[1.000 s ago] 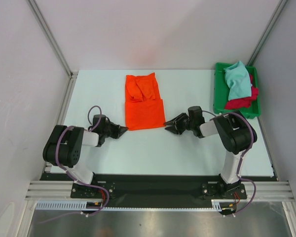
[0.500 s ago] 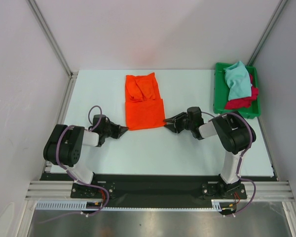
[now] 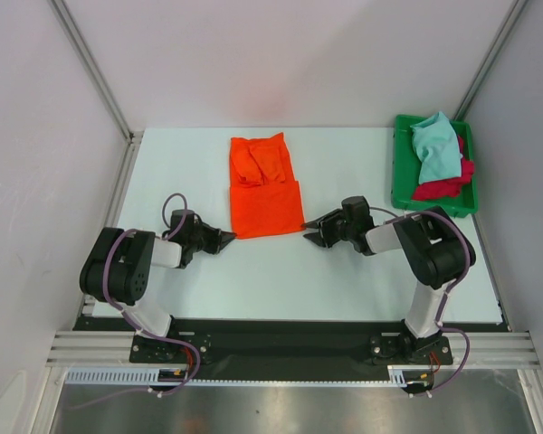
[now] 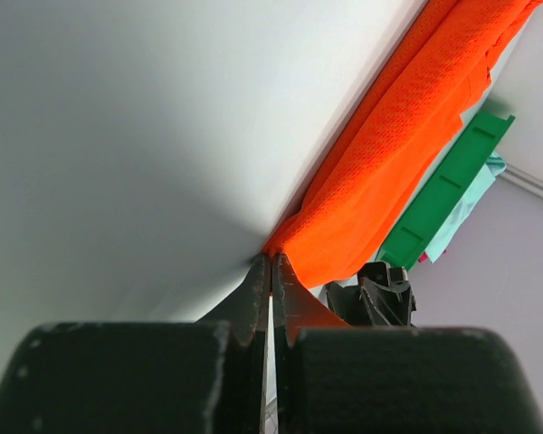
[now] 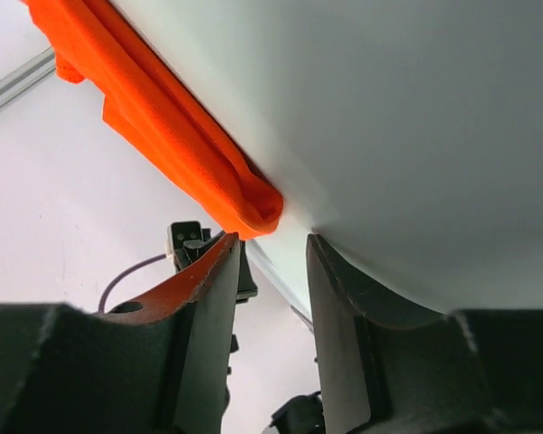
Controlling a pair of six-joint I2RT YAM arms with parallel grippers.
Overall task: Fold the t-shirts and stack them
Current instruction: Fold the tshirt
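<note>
The orange shirt lies flat mid-counter, with bare surface at its 6 o'clock. The teal shirt and red shirt fill the tray at 2 o'clock. The right tool has edged toward the hem's 5 o'clock corner, jaws spread, holding nothing. The left tool, jaws pressed together, touches the 7 o'clock corner.

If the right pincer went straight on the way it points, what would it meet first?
Probably the orange t-shirt, whose near corner lies just ahead of the right pincer, jaws open.

Orange t-shirt, green tray
</note>
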